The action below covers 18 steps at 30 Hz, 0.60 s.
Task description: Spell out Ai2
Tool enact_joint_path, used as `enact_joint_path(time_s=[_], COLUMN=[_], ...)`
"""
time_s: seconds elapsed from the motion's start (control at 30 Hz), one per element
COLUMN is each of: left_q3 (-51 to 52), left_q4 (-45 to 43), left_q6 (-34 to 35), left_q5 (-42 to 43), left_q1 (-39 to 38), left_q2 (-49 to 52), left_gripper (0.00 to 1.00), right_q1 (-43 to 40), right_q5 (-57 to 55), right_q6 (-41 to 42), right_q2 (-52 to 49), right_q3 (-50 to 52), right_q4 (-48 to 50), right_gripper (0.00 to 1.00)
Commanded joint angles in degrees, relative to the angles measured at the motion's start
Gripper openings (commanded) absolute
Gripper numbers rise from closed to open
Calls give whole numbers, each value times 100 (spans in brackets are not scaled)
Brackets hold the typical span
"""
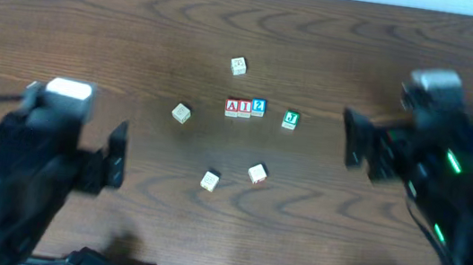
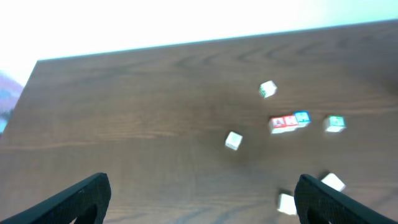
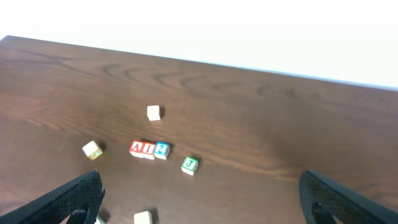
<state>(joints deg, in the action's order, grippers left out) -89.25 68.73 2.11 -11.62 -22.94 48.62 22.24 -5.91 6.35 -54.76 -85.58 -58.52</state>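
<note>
A block, I block, 2 block touch in row, tabletop centre. Green block near, at row's 3 o'clock. Left pincer at 8 o'clock, right pincer at 3 o'clock; both spread wide, empty, well apart from row.

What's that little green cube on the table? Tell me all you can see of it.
The green cube is a small toy block, seemingly pale wood, its top face green with a white mark too blurred to read. It sits flat on the brown table, slightly turned, just right of the row of three blocks with a small gap. Only the table touches it.
</note>
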Motion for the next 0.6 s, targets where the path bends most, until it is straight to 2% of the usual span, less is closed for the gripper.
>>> enact_joint_path(time_s=[0.0, 0.17, 0.4, 0.57], left_q3=[-553, -1207, -1329, -1268], left_q4=[356, 706, 1464, 1637], left_q6=[-555, -557, -553, -555], left_q5=[671, 1349, 1250, 1198], left_q1=[4, 4, 4, 4], left_q2=[-341, -1019, -2435, -3134], left_gripper=[96, 96, 95, 95], right_q1=[216, 291, 291, 286], right_q5=[114, 146, 592, 813], right_q6=[-498, -496, -496, -205], right_q2=[682, 1624, 2365, 2601], right_q3=[-74, -74, -74, -24], right_q4=[-243, -754, -1460, -2037], right_gripper=[99, 99, 99, 99])
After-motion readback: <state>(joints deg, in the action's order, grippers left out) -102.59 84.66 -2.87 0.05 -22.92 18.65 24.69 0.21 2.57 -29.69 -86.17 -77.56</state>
